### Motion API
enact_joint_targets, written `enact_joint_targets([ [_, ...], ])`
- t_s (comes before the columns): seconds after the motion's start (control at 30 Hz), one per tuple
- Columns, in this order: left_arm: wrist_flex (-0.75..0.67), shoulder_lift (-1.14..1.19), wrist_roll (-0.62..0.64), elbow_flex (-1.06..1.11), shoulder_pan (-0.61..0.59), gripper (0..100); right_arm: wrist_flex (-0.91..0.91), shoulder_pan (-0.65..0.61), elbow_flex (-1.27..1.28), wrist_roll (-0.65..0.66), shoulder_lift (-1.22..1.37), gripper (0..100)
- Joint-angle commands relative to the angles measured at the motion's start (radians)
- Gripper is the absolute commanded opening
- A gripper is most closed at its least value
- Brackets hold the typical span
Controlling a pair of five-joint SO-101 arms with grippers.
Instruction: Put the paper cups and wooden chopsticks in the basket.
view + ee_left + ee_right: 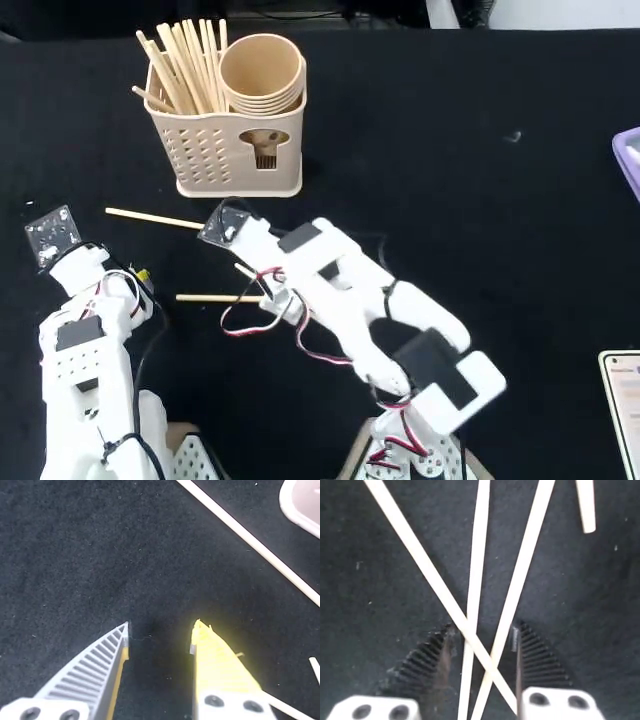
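Three loose chopsticks [479,555] lie crossed between the fingers of your right tool [480,632]. Its jaws stand apart on either side of them, low over the black desk [480,200]. Your left tool [160,630] is parted too, above bare desk with a few chopsticks [250,541] lying near. The basket [230,150] at the far side holds stacked paper cups [262,70] and bundled sticks [185,60].

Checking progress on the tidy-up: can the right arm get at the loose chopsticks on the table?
Probably yes: the right gripper is open right over them, three crossed chopsticks lying between its jaws, nothing covering them.
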Motion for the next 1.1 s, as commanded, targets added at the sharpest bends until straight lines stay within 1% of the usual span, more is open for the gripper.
enact_joint_targets([
  [0.0, -0.017, -0.015, 0.003, -0.007, 0.008, 21, 0.008, 0.014, -0.062, -0.006, -0.002, 3.8],
  [0.03, -0.017, -0.015, 0.003, -0.007, 0.008, 21, 0.008, 0.014, -0.064, -0.006, -0.005, 0.4],
  [0.1, -0.017, -0.015, 0.003, -0.007, 0.008, 21, 0.008, 0.014, -0.058, -0.008, -0.03, 2.3],
  [0.13, -0.017, -0.015, 0.003, -0.008, 0.008, 21, 0.009, 0.014, -0.056, -0.008, -0.047, 0.9],
  [0.37, -0.017, -0.015, 0.003, -0.008, 0.008, 21, 0.074, 0.012, -0.051, -0.008, -0.17, 1.1],
  [0.63, -0.018, -0.015, 0.003, -0.008, 0.008, 21, -0.035, 0.014, 0.074, -0.008, -0.173, 1.1],
  [0.83, -0.018, -0.015, 0.003, -0.008, 0.008, 21, -0.031, 0.014, 0.081, -0.008, -0.173, 1.5],
  [0.9, -0.018, -0.015, 0.003, -0.008, 0.008, 21, -0.029, 0.014, 0.085, -0.008, -0.173, 5.6],
  [1.0, -0.018, -0.015, 0.003, -0.008, 0.008, 21, -0.028, 0.014, 0.09, -0.008, -0.171, 15.2],
  [1.07, -0.018, -0.015, 0.003, -0.008, 0.008, 21, -0.029, 0.014, 0.09, -0.009, -0.171, 18.5],
])
